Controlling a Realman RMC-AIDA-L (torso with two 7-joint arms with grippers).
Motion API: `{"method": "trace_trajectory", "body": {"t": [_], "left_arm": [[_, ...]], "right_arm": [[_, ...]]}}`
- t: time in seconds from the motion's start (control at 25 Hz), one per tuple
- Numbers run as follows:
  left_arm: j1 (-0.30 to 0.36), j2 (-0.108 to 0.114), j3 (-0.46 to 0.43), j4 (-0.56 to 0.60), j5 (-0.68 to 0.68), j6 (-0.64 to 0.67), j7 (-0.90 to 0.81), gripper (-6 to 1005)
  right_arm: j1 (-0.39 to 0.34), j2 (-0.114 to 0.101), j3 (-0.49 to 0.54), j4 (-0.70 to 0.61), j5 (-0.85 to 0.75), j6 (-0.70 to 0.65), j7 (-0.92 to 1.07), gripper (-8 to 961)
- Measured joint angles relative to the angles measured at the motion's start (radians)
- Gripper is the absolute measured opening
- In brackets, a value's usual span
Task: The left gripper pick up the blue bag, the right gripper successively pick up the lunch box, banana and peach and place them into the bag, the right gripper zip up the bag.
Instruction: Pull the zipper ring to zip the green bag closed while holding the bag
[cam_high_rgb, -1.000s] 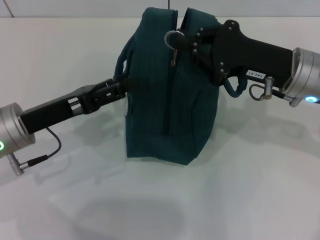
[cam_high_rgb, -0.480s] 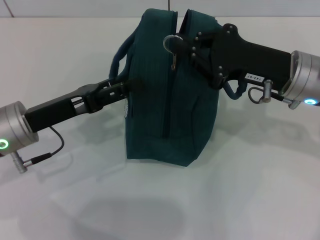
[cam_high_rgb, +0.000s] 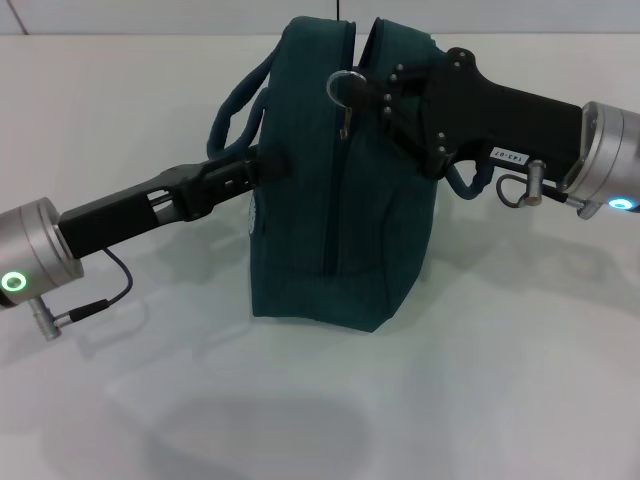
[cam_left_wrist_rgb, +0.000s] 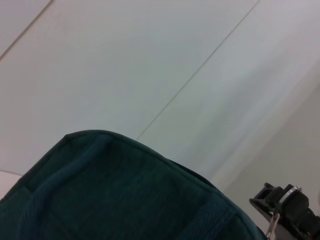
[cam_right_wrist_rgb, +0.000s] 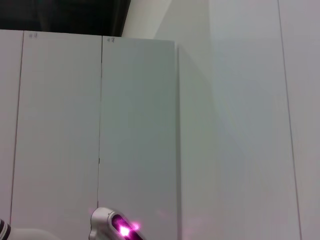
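Observation:
The blue bag (cam_high_rgb: 340, 190) stands upright on the white table, and its top also shows in the left wrist view (cam_left_wrist_rgb: 125, 195). My left gripper (cam_high_rgb: 266, 166) reaches in from the left and is closing on the bag's side, at the foot of its handle loop (cam_high_rgb: 232, 103). My right gripper (cam_high_rgb: 372, 88) comes in from the right at the top of the bag and is shut on the metal zipper ring (cam_high_rgb: 345, 82). The same gripper shows far off in the left wrist view (cam_left_wrist_rgb: 287, 202). The zipper runs down the bag's near end. The lunch box, banana and peach are out of view.
The white table (cam_high_rgb: 300, 400) spreads around the bag on all sides. A second handle loop (cam_high_rgb: 465, 180) hangs on the bag's right side under the right arm. The right wrist view shows mostly pale wall panels (cam_right_wrist_rgb: 140, 125).
My left arm has barely moved. The right gripper and zipper ring have barely moved.

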Motion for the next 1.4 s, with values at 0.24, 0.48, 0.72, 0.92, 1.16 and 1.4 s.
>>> {"method": "trace_trajectory", "body": {"t": [0.24,0.48,0.72,0.92,1.16,1.4], "left_arm": [[0.0,0.0,0.002,-0.009,-0.002,0.003,0.004,419],[-0.008,0.0,0.002,-0.03,-0.004,0.01,0.032,222],[-0.009,0.0,0.001,-0.035,-0.007,0.012,0.042,125],[-0.003,-0.001,0.001,-0.044,-0.02,0.022,0.098,70],[-0.008,-0.002,0.002,-0.074,-0.021,0.061,0.176,55],[-0.013,-0.001,0.027,-0.078,0.001,0.06,0.189,55]], "right_arm": [[-0.001,0.0,0.0,0.0,0.0,0.0,0.0,17],[-0.002,0.0,0.002,0.0,0.0,0.0,0.0,17],[-0.008,0.0,0.002,0.0,0.002,0.0,0.0,17],[-0.015,0.0,-0.005,0.01,0.038,-0.002,0.009,18],[-0.016,0.0,-0.017,0.058,0.122,-0.002,0.069,18],[-0.016,0.0,-0.023,0.072,0.153,-0.007,0.098,19]]}}
